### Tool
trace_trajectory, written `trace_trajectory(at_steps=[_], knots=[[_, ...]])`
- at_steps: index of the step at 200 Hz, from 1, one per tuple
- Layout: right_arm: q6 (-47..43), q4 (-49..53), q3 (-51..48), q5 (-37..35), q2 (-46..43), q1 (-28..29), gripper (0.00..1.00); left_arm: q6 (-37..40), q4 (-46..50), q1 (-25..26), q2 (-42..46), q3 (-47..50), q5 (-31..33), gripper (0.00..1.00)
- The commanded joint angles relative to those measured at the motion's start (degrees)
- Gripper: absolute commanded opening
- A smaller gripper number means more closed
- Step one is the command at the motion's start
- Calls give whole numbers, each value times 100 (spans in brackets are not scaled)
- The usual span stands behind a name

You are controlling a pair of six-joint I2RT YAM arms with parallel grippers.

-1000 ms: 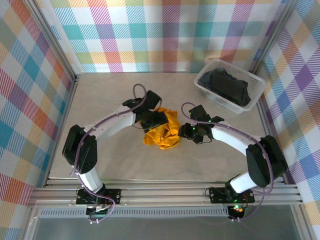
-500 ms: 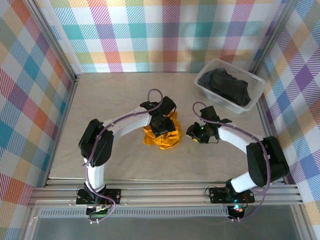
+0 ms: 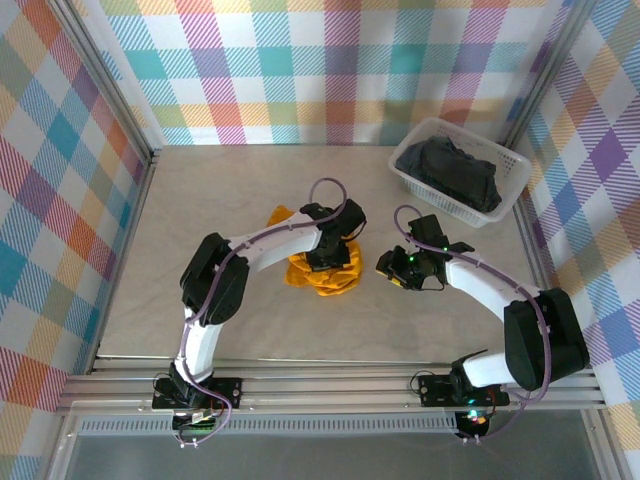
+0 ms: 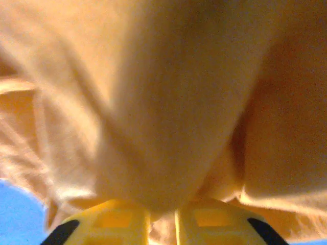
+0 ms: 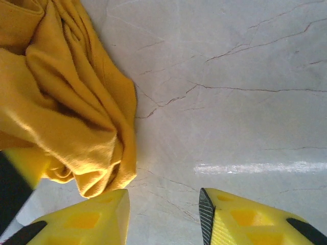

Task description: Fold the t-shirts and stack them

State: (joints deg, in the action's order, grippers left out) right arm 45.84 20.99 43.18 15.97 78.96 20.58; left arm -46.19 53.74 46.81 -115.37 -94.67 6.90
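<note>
The mustard-orange t-shirt lies crumpled mid-table, one corner trailing to the upper left. My left gripper presses down into its top. In the left wrist view the cloth is bunched close in front, and the yellow fingers stand close together, shut on a fold of it. My right gripper hovers low just right of the pile. In the right wrist view it is open over bare table, the shirt's edge against its left finger. The black t-shirt sits heaped in the basket.
A white lattice basket stands at the back right by the wall. Plaid walls enclose the table on three sides. The pale marbled tabletop lies bare to the right of the orange pile.
My left arm has moved down onto the orange shirt and its jaws have closed on the cloth. A corner of the shirt now trails upper left. The right gripper has shifted slightly right.
</note>
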Motion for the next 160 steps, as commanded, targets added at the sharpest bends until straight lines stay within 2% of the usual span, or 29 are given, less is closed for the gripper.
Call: trace_trajectory(at_steps=[1, 21, 38, 49, 73, 101, 121, 140, 154, 160], knots=[[-147, 86, 135, 82, 69, -62, 42, 252, 509, 65, 1127, 180, 499, 37], [-257, 107, 314, 131, 218, -180, 43, 580, -104, 205, 1304, 726, -991, 48], [-345, 137, 512, 245, 395, -327, 44, 751, -97, 512, 1066, 945, -1328, 57], [-408, 197, 667, 298, 497, -408, 44, 689, -119, 689, 899, 1041, -1284, 61], [-532, 309, 905, 411, 594, -540, 44, 121, -611, 742, 598, 1120, -1261, 71], [-583, 351, 912, 577, 546, -636, 44, -492, -935, 738, 33, 755, -899, 74], [-629, 368, 796, 697, 466, -651, 44, -934, -1103, 725, -147, 715, -511, 74], [-612, 306, 624, 782, 364, -660, 44, -886, -1266, 719, -109, 786, -166, 72], [-562, 242, 497, 817, 307, -667, 44, -730, -1156, 692, -124, 775, 115, 64], [-542, 210, 451, 834, 291, -669, 44, -687, -1104, 675, -118, 803, 244, 57]])
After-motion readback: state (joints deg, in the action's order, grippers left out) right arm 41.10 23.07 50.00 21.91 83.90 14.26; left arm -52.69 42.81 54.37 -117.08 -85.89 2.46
